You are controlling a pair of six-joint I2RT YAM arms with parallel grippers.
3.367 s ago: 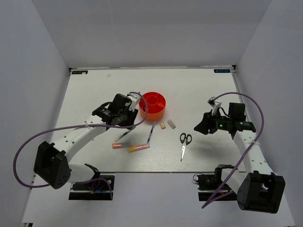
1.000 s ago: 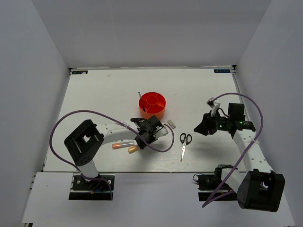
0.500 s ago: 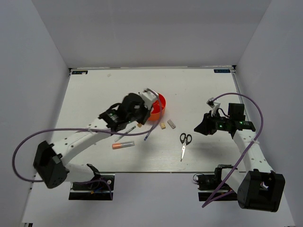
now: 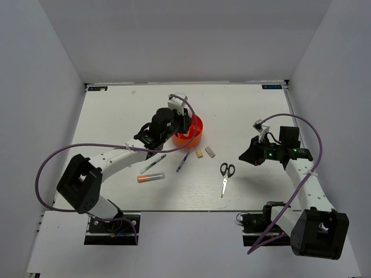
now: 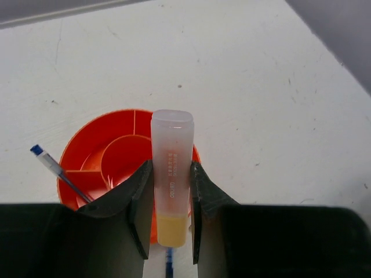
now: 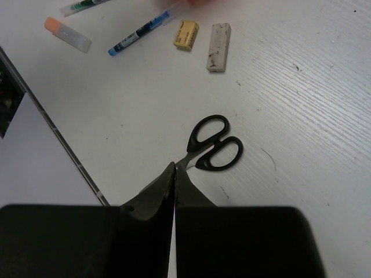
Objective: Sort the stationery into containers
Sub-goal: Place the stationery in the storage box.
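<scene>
L gripper [image 5: 171, 223] pinches a marker tube [image 5: 171, 168] btwn both fingers: clear cap end out front, yellow-orange end back in the jaws. Tube hangs over the near rim of the orange organizer [image 5: 95, 126]; can't tell if it touches. A blue-capped pen [image 5: 61, 174] leans in a ring compartment on the organizer's left side, its top sticking out past the rim, near the L finger

R gripper [image 6: 174, 176] is pressed together w/ nothing in it, tips off to the right of the scissors [image 6: 211, 145], beyond the handles; height can't be told

On the table [image 4: 116, 116], a 2nd marker [image 4: 151, 178], green-marked pen [image 4: 153, 165], blue pen [image 4: 182, 162], yellow eraser [image 4: 199, 154] and grey-white eraser [image 4: 210, 152] lie in a loose band btwn organizer and near edge. The erasers sit just beside each other, the rest apart. Scissors lie closed, blade tips toward the near edge and close to it

Wide white tabletop runs from organizer to far edge, and out to both side edges. Walls [image 4: 52, 69] rise right at the left, far and right edges
</scene>
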